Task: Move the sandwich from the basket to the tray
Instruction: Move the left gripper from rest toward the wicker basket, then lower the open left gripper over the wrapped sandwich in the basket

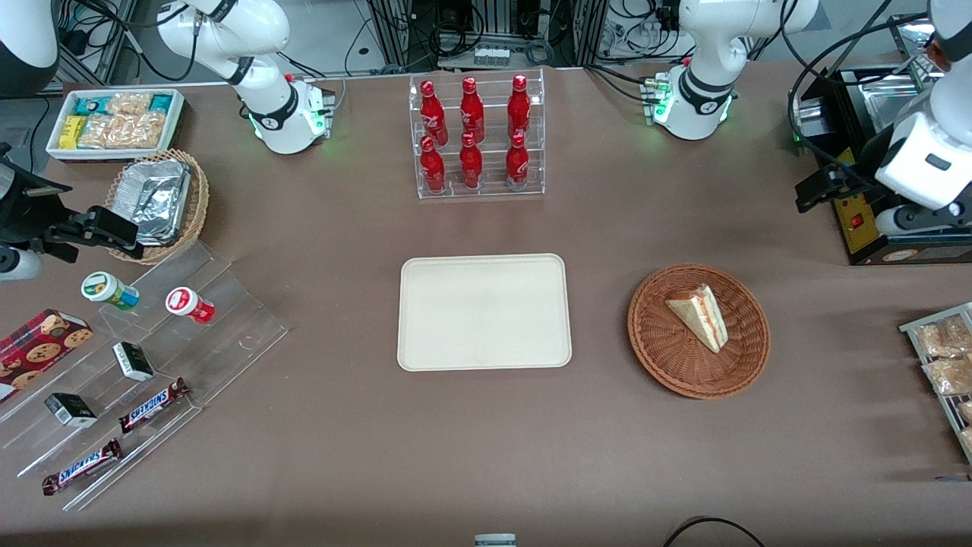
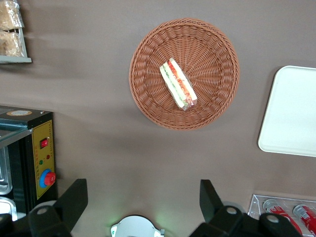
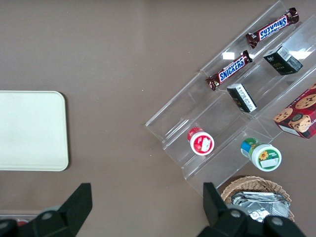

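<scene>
The sandwich [image 1: 700,315], a white-bread wedge with red-orange filling, lies in the round reddish-brown basket [image 1: 668,365]. The cream-white tray [image 1: 484,311] lies flat beside the basket, toward the parked arm's end, with nothing on it. My left gripper [image 1: 824,190] hangs high above the table, farther from the front camera than the basket, toward the working arm's end. In the left wrist view the gripper [image 2: 143,197] is open wide and empty, with the sandwich [image 2: 178,85], the basket [image 2: 217,54] and a tray corner [image 2: 291,111] well below it. The tray also shows in the right wrist view [image 3: 29,131].
A black machine with a red button [image 1: 873,220] stands close to my gripper. A wire rack of snack packets [image 1: 945,357] sits at the working arm's table edge. A clear rack of red bottles [image 1: 477,137] stands farther back than the tray. An acrylic stepped display [image 1: 152,357] lies toward the parked arm's end.
</scene>
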